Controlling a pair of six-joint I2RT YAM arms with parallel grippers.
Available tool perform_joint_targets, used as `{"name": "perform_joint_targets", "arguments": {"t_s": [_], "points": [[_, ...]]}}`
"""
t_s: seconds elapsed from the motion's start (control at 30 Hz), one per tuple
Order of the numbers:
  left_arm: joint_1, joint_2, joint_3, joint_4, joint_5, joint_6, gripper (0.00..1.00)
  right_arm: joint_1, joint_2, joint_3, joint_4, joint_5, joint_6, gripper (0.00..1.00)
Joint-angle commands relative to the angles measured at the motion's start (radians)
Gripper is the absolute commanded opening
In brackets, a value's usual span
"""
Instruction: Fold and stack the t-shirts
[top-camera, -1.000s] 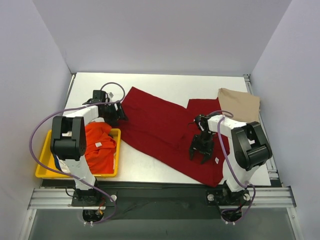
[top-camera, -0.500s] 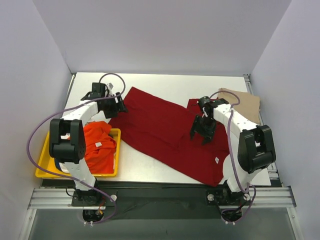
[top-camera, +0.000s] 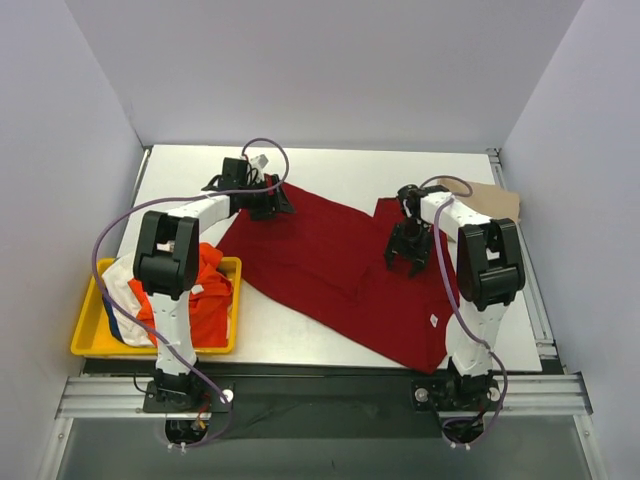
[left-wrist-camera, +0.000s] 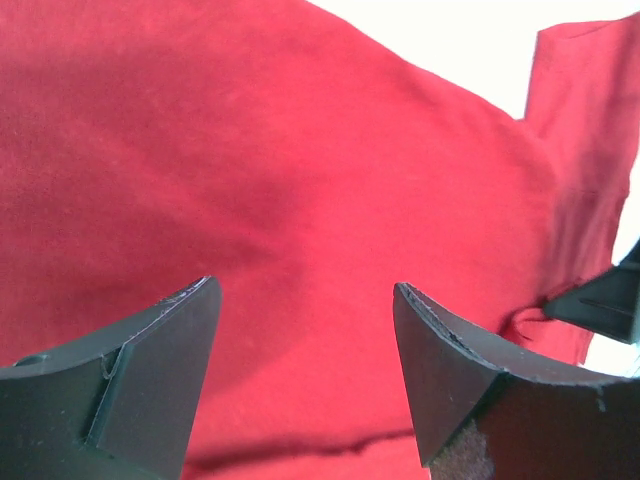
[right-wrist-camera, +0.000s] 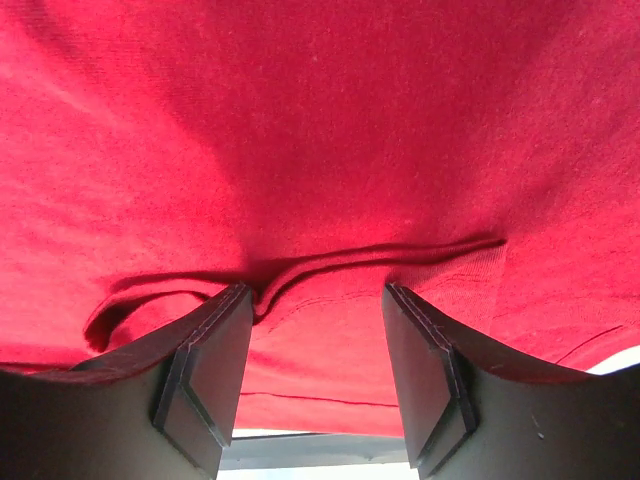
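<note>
A large dark red t-shirt (top-camera: 330, 265) lies spread flat across the middle of the table. My left gripper (top-camera: 274, 205) hovers over its far left corner, open, with only red cloth (left-wrist-camera: 300, 180) showing between the fingers (left-wrist-camera: 160, 360). My right gripper (top-camera: 408, 258) is over the shirt's far right part near the sleeve. It is open and straddles a raised wrinkle (right-wrist-camera: 330, 265) of the red cloth just above a hem. A tan t-shirt (top-camera: 488, 207) lies folded at the far right. Orange (top-camera: 210, 300) and white (top-camera: 122, 283) t-shirts are heaped in the tray.
A yellow plastic tray (top-camera: 85, 340) sits at the near left by the left arm's base. Purple cables loop off both arms. Bare white table (top-camera: 340, 170) shows behind the red shirt and at the near centre (top-camera: 290, 335).
The left gripper has swung right along the back to the red shirt's far left corner. The right gripper has moved from the shirt's near right part toward the back. Both stay open.
</note>
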Motion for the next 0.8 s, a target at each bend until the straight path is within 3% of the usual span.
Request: {"name": "perform_joint_targets", "arguments": {"t_s": [0.0,0.23,0.53,0.77], "points": [[0.011,0.046,0.044,0.070,0.035,-0.016,0.80,-0.006,0.006,0.006,-0.043,0.036,-0.024,0.55],[0.029,0.046,0.010,-0.115,-0.119,0.021,0.80,0.001,0.007,-0.110,-0.031,0.007,-0.018,0.54],[0.041,-0.064,-0.131,-0.189,-0.197,0.035,0.80,0.032,-0.043,-0.233,-0.023,-0.030,0.004,0.54],[0.040,-0.106,-0.096,-0.224,-0.243,0.029,0.80,0.035,-0.119,-0.219,-0.039,-0.059,0.018,0.54]]}}
